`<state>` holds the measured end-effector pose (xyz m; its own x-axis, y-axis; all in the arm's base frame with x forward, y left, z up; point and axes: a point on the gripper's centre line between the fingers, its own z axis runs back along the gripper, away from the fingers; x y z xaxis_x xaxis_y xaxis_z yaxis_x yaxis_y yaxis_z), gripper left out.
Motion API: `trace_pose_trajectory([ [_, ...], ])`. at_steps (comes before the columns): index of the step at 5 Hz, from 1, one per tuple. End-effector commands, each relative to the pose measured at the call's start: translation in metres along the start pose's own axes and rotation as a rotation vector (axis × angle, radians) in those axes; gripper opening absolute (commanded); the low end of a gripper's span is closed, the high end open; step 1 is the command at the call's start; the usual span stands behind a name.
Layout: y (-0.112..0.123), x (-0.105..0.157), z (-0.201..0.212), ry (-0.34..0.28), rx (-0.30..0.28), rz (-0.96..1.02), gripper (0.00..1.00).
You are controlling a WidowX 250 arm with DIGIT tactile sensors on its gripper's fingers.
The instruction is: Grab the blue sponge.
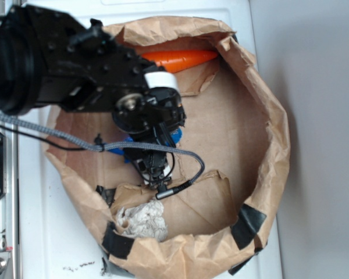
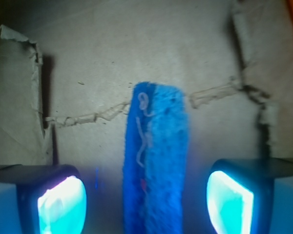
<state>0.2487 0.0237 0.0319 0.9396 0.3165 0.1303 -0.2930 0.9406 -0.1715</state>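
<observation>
The sponge (image 2: 156, 161) lies on the floor of the paper bag (image 1: 267, 122), between the gripper's (image 2: 146, 195) two spread fingers (image 2: 63, 200), touching neither. The carrot (image 1: 177, 58) rests at the bag's far side. The cloth wad (image 1: 142, 222) sits at its near rim.

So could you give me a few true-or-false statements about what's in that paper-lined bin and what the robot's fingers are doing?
1. The blue sponge lies between the two fingers. True.
2. The fingers are squeezing the sponge. False: in the wrist view there is a gap on each side, so the gripper is open.
3. The orange carrot lies at the bin's far edge, apart from the sponge. True.
4. The whitish cloth wad is lying on top of the sponge. False: it sits by the brown paper rim, apart from it.
5. The carrot is in the fingers. False: they hold nothing.
</observation>
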Motion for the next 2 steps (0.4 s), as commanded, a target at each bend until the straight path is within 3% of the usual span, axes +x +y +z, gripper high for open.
trace_pose_trajectory([
  [1, -0.0166, 0.0103, -0.0044, -0.065, 0.043, -0.04, 1.0],
  [2, -0.0182, 0.0138, -0.0086, -0.071, 0.06, -0.039, 1.0],
])
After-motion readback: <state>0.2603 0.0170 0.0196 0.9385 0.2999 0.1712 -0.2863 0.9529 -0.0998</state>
